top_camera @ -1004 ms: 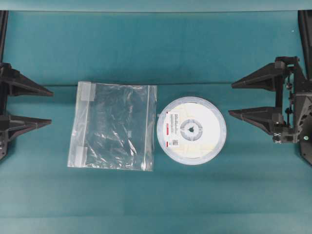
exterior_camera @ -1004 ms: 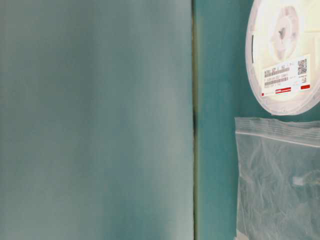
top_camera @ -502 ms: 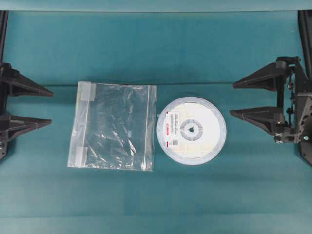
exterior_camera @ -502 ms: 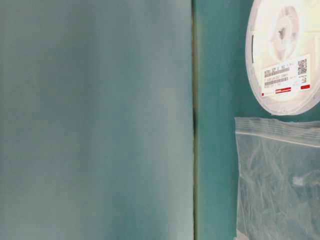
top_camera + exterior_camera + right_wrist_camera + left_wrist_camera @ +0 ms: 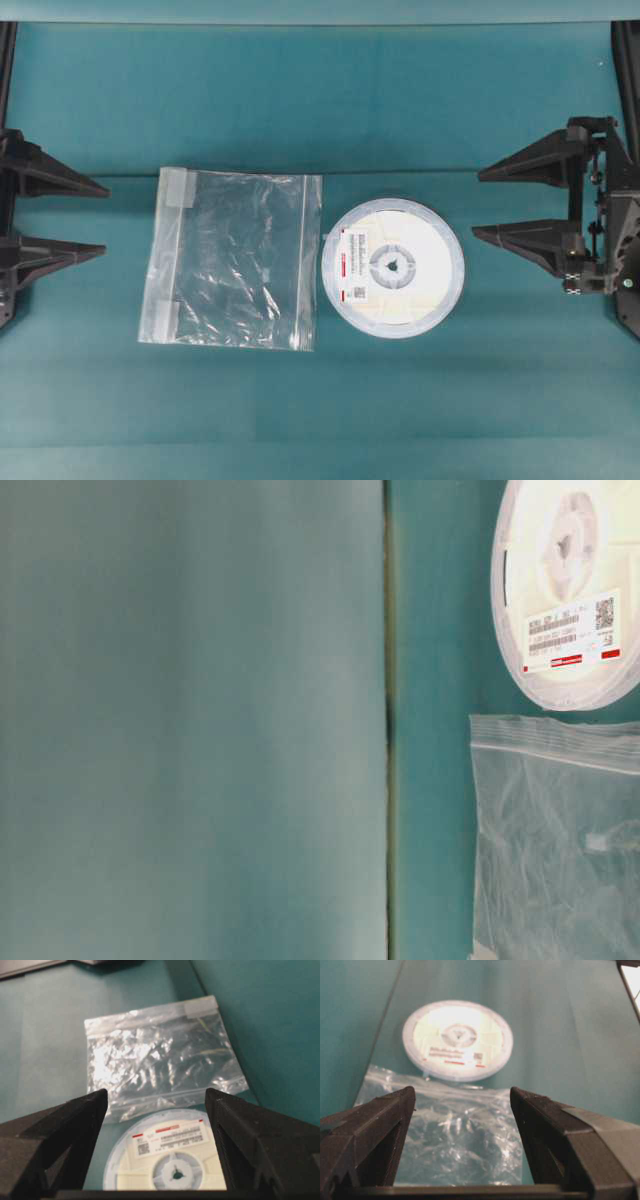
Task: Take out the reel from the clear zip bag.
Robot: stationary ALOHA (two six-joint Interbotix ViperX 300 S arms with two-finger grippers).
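Reel (image 5: 393,267) lies flat on the teal bench (image 5: 300,100), outside the clear zip bag (image 5: 235,258), just beside the bag's zip edge at its 3 o'clock. Its label sits toward 9 o'clock, red stripe running 12 to 6. My left fingers (image 5: 45,215) and right fingers (image 5: 525,203) stand spread wide, gripping nothing.

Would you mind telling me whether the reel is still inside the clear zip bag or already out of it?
Out. The reel lies flat on the table right of the clear zip bag, beside its zip edge; the bag looks empty.
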